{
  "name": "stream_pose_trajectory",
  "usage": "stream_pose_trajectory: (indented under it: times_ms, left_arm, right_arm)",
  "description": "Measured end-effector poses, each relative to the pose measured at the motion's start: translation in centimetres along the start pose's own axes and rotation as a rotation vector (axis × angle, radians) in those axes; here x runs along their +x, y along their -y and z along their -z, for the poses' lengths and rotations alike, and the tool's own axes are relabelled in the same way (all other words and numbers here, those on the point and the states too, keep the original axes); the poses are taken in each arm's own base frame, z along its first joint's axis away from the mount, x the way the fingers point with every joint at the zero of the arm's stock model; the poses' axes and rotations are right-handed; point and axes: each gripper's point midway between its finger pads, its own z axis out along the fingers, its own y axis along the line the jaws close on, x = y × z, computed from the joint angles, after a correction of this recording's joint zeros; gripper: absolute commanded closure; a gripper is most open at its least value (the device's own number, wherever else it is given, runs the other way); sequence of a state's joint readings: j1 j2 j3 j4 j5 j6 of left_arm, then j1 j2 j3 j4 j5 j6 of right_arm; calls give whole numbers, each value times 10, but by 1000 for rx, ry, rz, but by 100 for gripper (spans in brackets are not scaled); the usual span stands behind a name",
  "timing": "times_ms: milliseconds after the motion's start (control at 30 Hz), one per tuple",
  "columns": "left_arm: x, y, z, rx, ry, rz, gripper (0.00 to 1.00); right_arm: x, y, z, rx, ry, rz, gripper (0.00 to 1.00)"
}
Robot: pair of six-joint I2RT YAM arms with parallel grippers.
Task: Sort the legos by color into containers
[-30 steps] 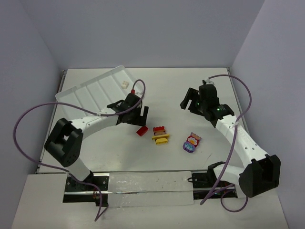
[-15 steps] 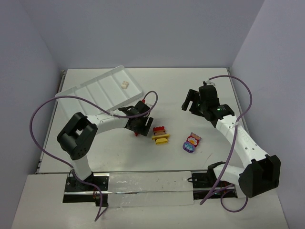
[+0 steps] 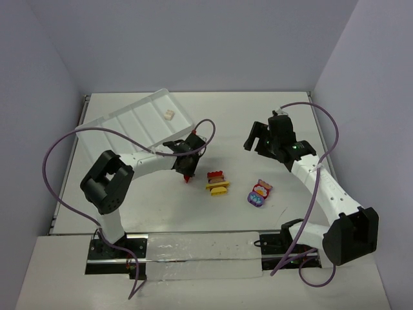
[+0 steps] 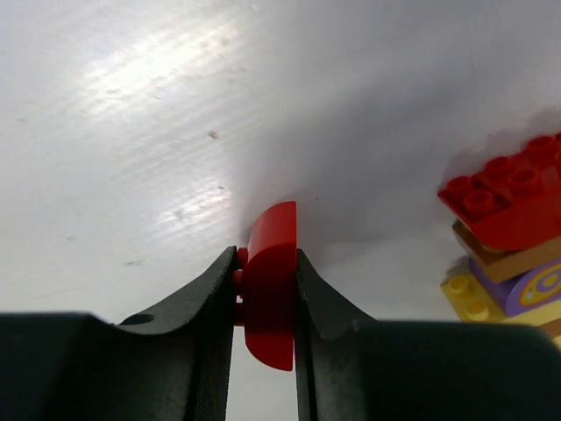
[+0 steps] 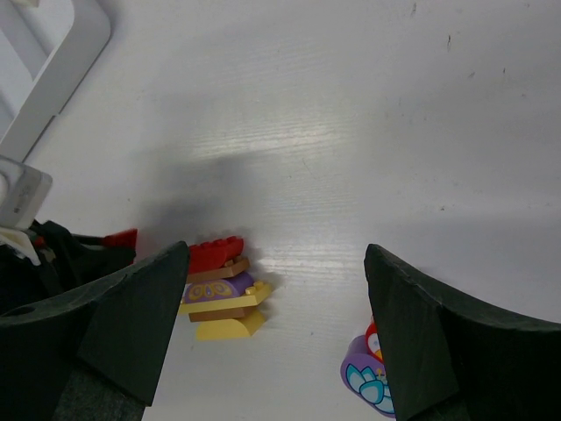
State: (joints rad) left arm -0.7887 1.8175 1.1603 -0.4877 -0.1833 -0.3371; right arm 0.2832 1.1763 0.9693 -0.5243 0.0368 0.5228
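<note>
Your left gripper (image 4: pixel 267 263) pinched a glossy red round-edged plastic brick (image 4: pixel 272 307); a studded multicoloured brick stack (image 4: pixel 513 232) sat at its 3 o'clock; your right gripper (image 5: pixel 276 254) gaped wide

You'll see one red brick (image 4: pixel 270 298) pinched edge-on between the fingers of the left end effector (image 4: pixel 266 260), just left of a small stack (image 3: pixel 217 183) with red on top, then brown, purple and yellow. A purple-and-pink cluster (image 3: pixel 259 193) lies to that stack's right. A single white brick (image 3: pixel 169 114) sits in the far-right end compartment of the white tray (image 3: pixel 122 126), which lies at an angle at the far left.
</note>
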Motion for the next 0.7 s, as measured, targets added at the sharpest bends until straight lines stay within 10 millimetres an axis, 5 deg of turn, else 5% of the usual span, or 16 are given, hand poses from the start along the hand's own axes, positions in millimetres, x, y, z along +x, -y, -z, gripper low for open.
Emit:
stream_pose_trajectory:
  times_ms: [233,467,700]
  left_arm:
    - [-66,-31,29,-119,110,114,100]
    - [-165,-142,71,-266,333,488,100]
    - [-209,-232,61,-386,406,726,100]
  right_arm:
    - [1,-1,0,-6,-6,0,12]
    - [2,-3,0,-19,-4,-5,12]
    - [3,-5,0,-31,-8,-12,12]
